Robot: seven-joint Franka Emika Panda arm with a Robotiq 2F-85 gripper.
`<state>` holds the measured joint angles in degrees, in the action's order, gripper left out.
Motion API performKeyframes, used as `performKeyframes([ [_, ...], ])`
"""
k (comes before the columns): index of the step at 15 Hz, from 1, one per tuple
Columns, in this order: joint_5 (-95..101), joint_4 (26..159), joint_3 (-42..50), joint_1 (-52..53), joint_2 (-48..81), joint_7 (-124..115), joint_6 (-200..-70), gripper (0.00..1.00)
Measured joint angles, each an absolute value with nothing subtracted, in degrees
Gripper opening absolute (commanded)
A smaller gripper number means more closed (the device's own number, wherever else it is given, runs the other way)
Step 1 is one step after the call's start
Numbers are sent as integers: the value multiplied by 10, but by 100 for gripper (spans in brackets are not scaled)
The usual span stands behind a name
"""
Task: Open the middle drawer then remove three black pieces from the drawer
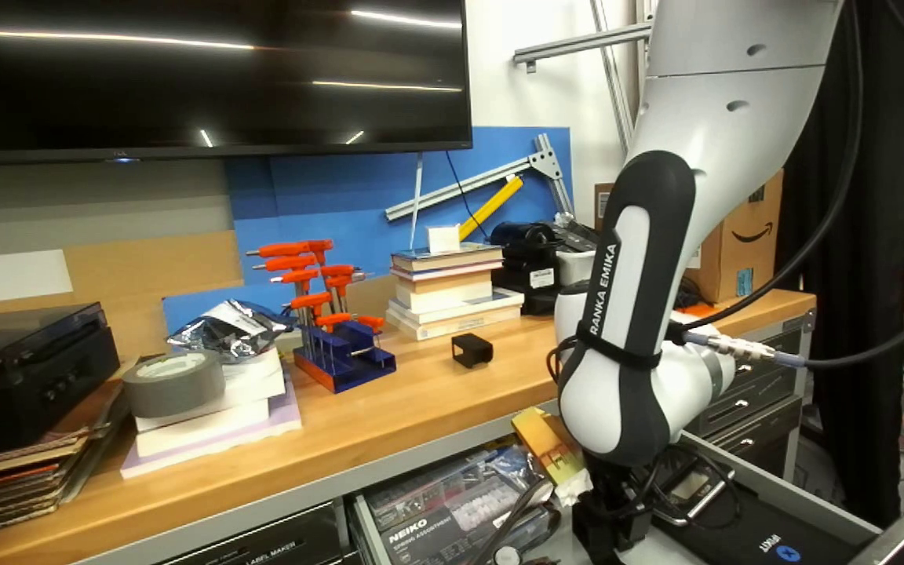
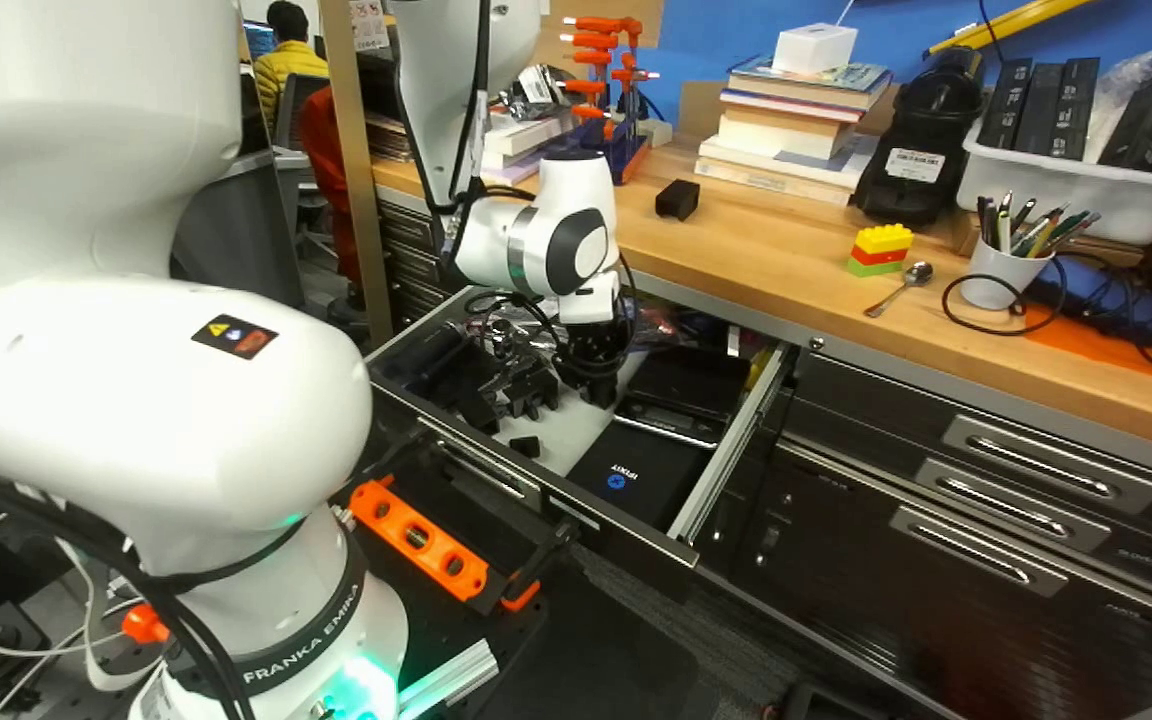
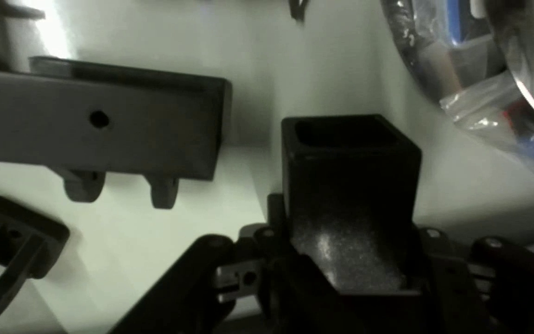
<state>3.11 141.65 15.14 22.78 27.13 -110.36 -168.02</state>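
Between the fingers of my pincer (image 3: 346, 222) I count one black block (image 3: 351, 190). To its left in the wrist view, one long bracket (image 3: 100, 120) and one forked piece (image 3: 26, 236). Higher than my pincer, on the surface (image 2: 766, 240), one further black block (image 2: 677, 200), one spoon (image 2: 911, 279), one cup (image 2: 994, 280).

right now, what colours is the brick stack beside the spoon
Yellow over red over green: the brick stack, best seen in an exterior view.

The wrist view is dim, soft — reflected light streaks the screen (image 1: 209, 94).
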Motion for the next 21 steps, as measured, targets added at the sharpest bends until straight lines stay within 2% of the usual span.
performKeyframes([
  [6, 64, 1413, 174, 258, 268, -1098, -1668, 25],
  [12, 190, 1393, 188, 280, 179, -1075, -1545, 25],
  [17, 244, 1337, 123, 211, 106, -993, -1439, 25],
  [21, 241, 1268, 82, 132, 108, -854, -1416, 25],
])
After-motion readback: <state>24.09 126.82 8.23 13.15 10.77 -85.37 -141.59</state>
